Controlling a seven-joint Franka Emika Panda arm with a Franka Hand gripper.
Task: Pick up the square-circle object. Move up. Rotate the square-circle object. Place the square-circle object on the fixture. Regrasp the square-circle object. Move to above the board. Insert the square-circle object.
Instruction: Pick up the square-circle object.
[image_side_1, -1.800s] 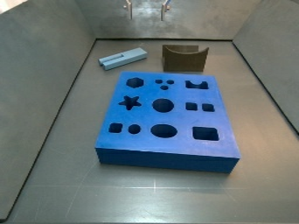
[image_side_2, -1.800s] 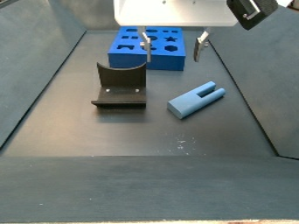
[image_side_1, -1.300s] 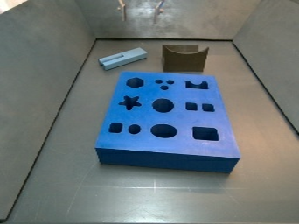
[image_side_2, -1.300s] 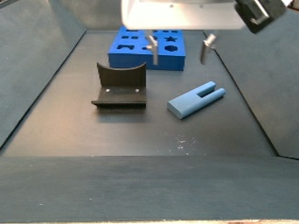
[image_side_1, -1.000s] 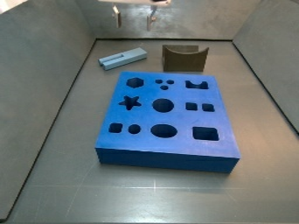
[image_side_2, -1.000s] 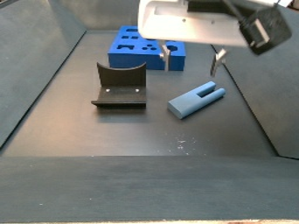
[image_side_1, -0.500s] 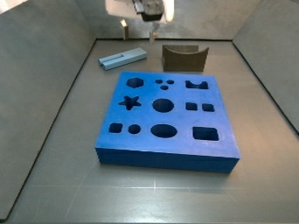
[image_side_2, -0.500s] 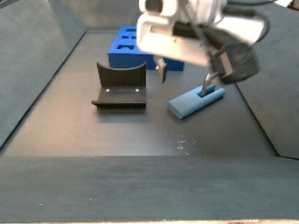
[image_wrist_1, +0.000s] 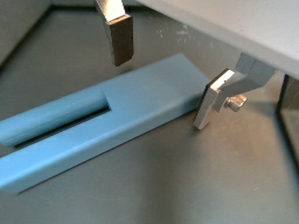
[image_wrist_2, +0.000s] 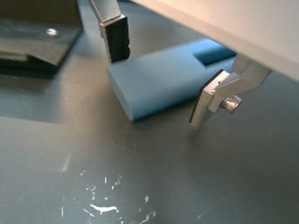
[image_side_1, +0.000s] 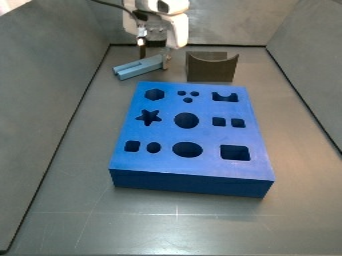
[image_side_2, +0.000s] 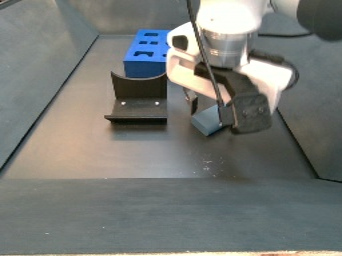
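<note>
The square-circle object (image_wrist_1: 105, 122) is a light blue-grey bar with a slot in one end, lying flat on the dark floor (image_side_1: 134, 69). My gripper (image_wrist_1: 163, 72) is down over its solid end, open, with one finger (image_wrist_1: 117, 39) on each side of the bar and a gap still showing (image_wrist_2: 163, 70). In a side view the hand covers most of the bar (image_side_2: 205, 124). The dark fixture (image_side_1: 211, 66) stands beside the bar (image_wrist_2: 30, 48) (image_side_2: 136, 100). The blue board (image_side_1: 191, 135) lies apart from the bar and the fixture (image_side_2: 150, 55).
Grey walls (image_side_1: 60, 70) enclose the dark floor on all sides. White scuff marks (image_wrist_2: 105, 197) mark the floor close to the bar's end.
The gripper has come down from high near the wall and across to the bar, and now straddles its end. The bar, fixture and board have not moved.
</note>
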